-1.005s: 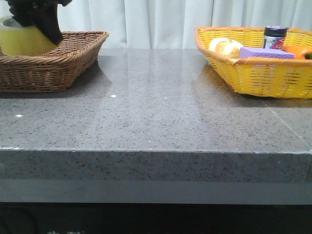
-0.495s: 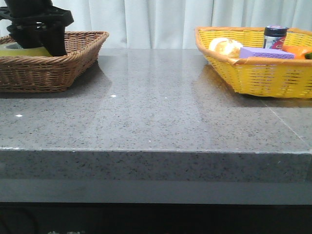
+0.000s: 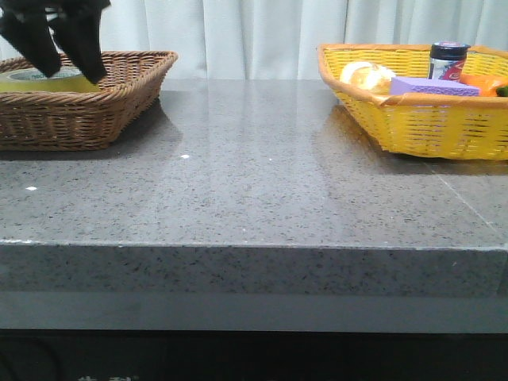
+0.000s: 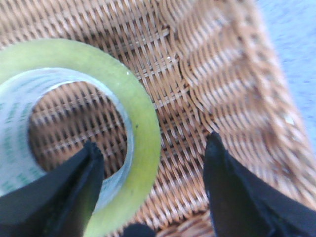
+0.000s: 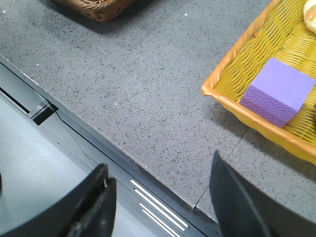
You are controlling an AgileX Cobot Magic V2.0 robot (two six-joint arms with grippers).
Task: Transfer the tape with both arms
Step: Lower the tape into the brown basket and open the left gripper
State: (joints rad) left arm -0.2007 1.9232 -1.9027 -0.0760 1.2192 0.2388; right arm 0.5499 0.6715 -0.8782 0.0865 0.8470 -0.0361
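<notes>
Left gripper (image 4: 153, 173) hangs over the brown wicker basket (image 3: 119, 99) at the table's far left, fingers (image 4: 64, 197) spread wide and gripping nothing. In the left wrist view one fingertip sits over the tape's hollow core, the other over bare weave outside the roll, so the tape wall lies between them; contact with either finger cannot be told. In the front view the same gripper (image 3: 63, 59) shows as two black fingers angled down over the basket, tips level with its rim.

The tape (image 4: 74, 128), yellow translucent roll with a white inner ring and green print, lies flat on the floor of the brown basket, hole facing up, weave visible through the core. From the front only its top edge (image 3: 32, 79) shows above the basket wall. Basket side wall (image 4: 232, 89) rises just beside the roll.

Right gripper (image 5: 160, 197) is spread wide too, empty, hovering over the near edge of the grey speckled table (image 3: 254, 190), well apart from the tape. Front view does not show it.

Yellow woven basket (image 3: 429, 127) sits at the table's far right, well apart from the brown one. Inside it: purple sponge block (image 3: 432, 86) against the near wall, a pale bread roll (image 3: 365, 75) to its left, a dark-lidded jar (image 3: 448, 59) behind, something orange (image 3: 484, 82) at the right edge. The right wrist view shows the purple block (image 5: 279, 91) inside the yellow basket's rim (image 5: 237, 59). White curtain (image 3: 254, 36) behind the table.
</notes>
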